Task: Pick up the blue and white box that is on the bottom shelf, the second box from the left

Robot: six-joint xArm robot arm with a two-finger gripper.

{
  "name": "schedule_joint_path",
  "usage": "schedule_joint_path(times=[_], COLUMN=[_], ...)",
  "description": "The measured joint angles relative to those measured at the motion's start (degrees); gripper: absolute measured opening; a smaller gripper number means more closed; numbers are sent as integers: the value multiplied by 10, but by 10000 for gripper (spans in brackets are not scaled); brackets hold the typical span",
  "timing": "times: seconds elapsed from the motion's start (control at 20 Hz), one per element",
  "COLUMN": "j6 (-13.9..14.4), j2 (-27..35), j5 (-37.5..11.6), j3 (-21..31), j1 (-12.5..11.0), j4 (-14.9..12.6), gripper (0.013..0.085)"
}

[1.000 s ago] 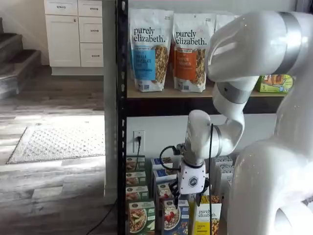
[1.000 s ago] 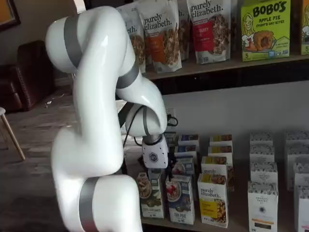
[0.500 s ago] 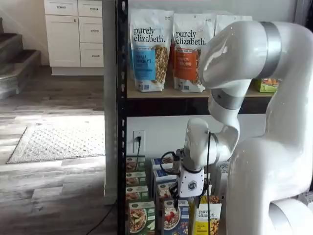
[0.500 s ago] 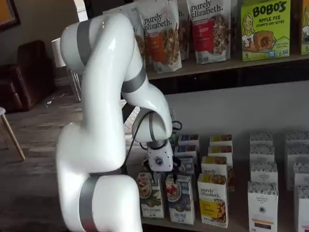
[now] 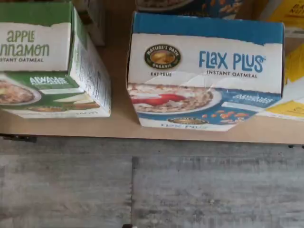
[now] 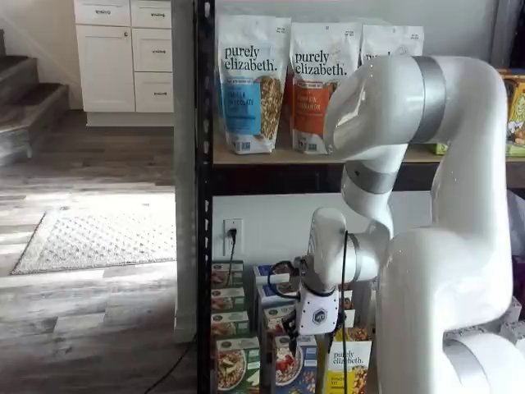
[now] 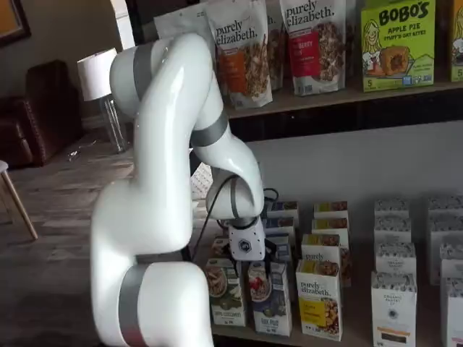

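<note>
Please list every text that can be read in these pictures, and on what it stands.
"FLAX PLUS INSTANT OATMEAL", "NATURE'S PATH ORGANIC": blue and white box.
"APPLE ...NNAMON INSTANT OATMEAL": green box.
"purely elizabeth.": granola bags, yellow box.
"BOBO'S APPLE PIE": yellow-green box.
Smaller print is blurred.

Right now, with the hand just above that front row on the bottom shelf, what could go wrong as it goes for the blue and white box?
1. The dark blue and white Flax Plus cardboard box stands close beside the green Apple Cinnamon cardboard box; a finger could bump or catch the green one.
2. A yellow purely elizabeth cardboard box crowds its other side, leaving little finger room.
3. The hand may tip the box, which stands near the bottom shelf's front edge.
</note>
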Motion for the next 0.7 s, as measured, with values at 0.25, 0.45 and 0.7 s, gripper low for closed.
schedule_joint_path(times=[0.25, 0.45, 0.7], j6=[11, 1, -9], j2=[34, 58, 82], j5=[-3, 1, 5], j3=[-37, -67, -101], j1=[-6, -7, -7], j4=[-18, -9, 2], gripper=[850, 850, 850])
